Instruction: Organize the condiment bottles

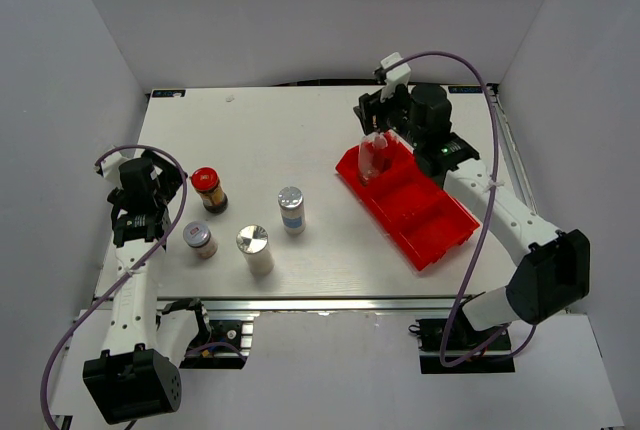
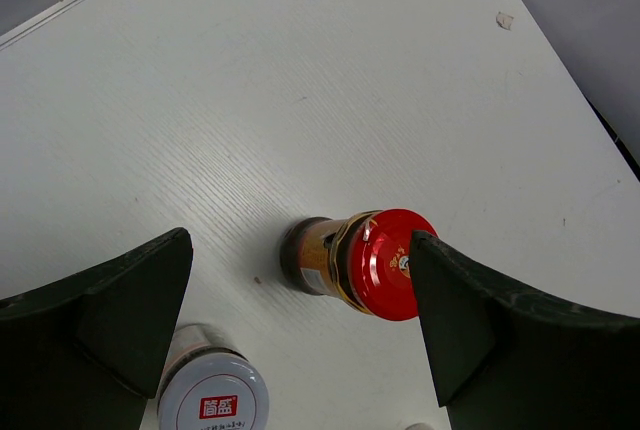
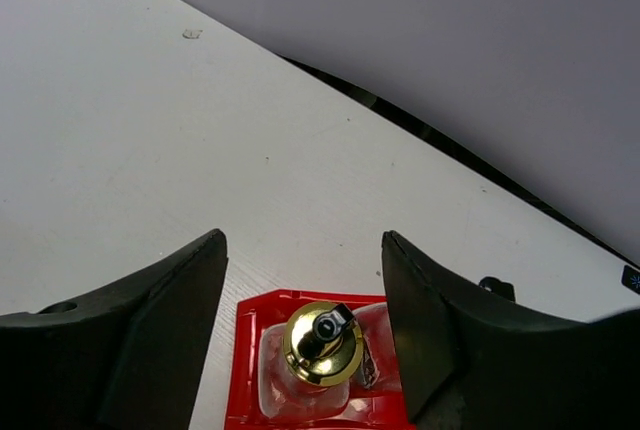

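Observation:
A red-lidded brown jar (image 1: 208, 188) stands at the table's left; in the left wrist view (image 2: 370, 262) it sits between my open left gripper's (image 2: 300, 320) fingers, close to the right finger (image 2: 490, 330). Three silver-lidded shakers stand near it: one by the left gripper (image 1: 199, 238), also in the left wrist view (image 2: 212, 395), one in the middle (image 1: 254, 248), and one with a blue label (image 1: 291, 208). Two clear glass bottles (image 1: 375, 155) stand in the far end of the red bin (image 1: 430, 220). My right gripper (image 3: 305, 320) is open above the gold-topped one (image 3: 322, 342), not touching it.
The red divided bin lies diagonally at the right, its near compartments holding nothing. White walls enclose the table on three sides. The right arm's purple cable arcs over the table's right edge (image 1: 485, 200).

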`<state>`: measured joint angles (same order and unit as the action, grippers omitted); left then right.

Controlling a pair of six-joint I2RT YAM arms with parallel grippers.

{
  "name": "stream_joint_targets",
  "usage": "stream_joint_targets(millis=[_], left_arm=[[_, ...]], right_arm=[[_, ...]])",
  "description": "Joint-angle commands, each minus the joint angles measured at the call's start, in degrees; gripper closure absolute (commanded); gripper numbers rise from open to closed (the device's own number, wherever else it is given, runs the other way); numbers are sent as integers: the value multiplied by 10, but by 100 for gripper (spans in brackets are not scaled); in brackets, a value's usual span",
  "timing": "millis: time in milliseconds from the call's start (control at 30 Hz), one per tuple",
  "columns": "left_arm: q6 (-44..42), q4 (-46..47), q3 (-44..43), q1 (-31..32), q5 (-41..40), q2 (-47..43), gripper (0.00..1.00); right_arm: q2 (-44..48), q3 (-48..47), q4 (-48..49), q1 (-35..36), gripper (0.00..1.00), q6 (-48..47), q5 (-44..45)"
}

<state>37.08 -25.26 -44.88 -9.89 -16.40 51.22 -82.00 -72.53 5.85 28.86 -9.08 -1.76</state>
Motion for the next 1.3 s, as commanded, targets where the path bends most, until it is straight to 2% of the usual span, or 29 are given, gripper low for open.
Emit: stream_joint_targets(millis=[0,133,200,267,467,600,667,833,933,1267], left_arm=[[-1,-1,-9,3,-6,-4,2],[-2,-5,-14,2,-6,-4,2],[-2,-5,-14,2,-6,-5,2],[-1,-1,-12,2,-2,-4,2],[-7,11,-12,2,30,2,2],[-12,7,-19,21,32,13,2],[-15,-5,-27,51,14,28,2],[-10,-44,-57,144,-92,46,2],[-8,-60,-68,160,-101,49,2],[2,-88,-59,184,-107,14,2]], right_arm=[[23,-40,6,-4,30,-6,11],[31,-72,-7,-4,23,-12,15],[39,-88,-20,-3,18,-13,33],[51,-96,-34,-3,11,-17,12],[79,-115,-157,28,11,-36,-78],[79,-105,-217,113,11,-54,-89],[68,-85,-231,146,11,-42,-98],[25,-38,-213,203,11,-2,-64],[9,-8,-162,216,11,28,-59],[-96,-9,-149,256,10,26,-19]])
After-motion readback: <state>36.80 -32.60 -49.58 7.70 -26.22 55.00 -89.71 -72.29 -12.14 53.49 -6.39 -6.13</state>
